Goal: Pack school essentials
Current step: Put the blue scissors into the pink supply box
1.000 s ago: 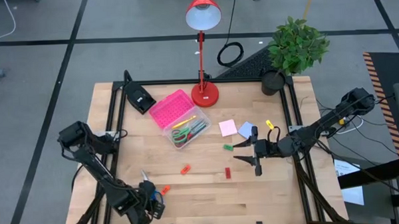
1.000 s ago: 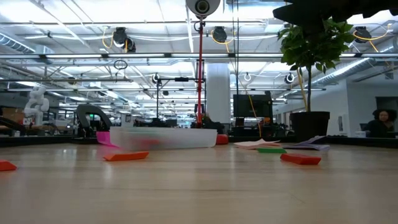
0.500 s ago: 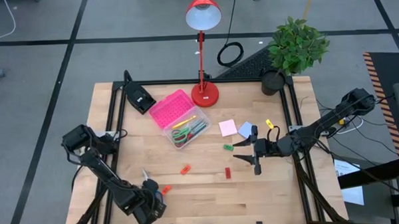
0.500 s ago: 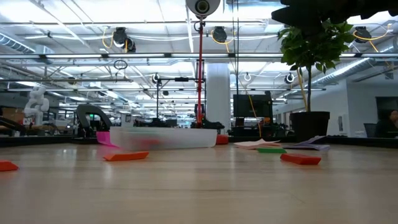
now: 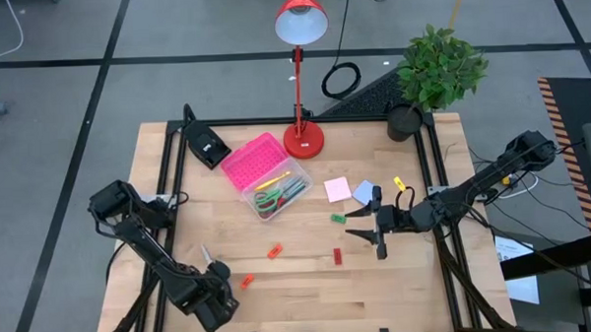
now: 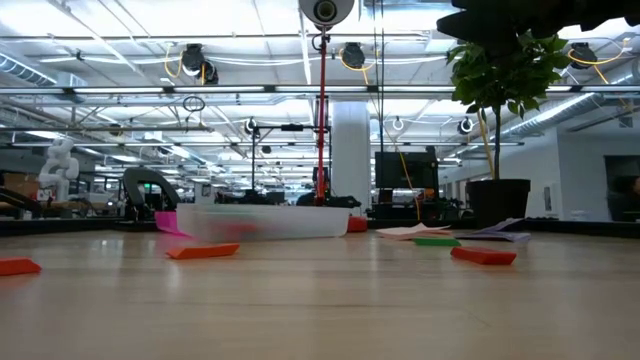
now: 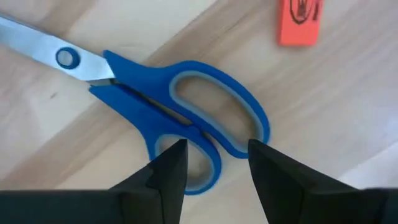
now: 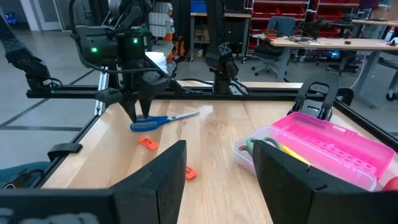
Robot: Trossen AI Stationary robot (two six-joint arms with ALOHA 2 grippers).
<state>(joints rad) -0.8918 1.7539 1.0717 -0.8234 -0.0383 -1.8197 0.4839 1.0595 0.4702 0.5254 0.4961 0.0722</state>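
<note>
straddling the blue scissors (image 7: 180, 115) handle, left gripper (image 7: 214, 155) jaws narrowly apart; right gripper (image 8: 214, 158) jaws part open.

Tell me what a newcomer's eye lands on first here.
The red desk lamp at the table's far edge and the pink-lidded clear box just in front of it stand out. Near the front left corner, the left gripper hangs open over the handles of the blue-handled scissors.

The dark print on the orange eraser (image 7: 299, 22) cannot be read.
</note>
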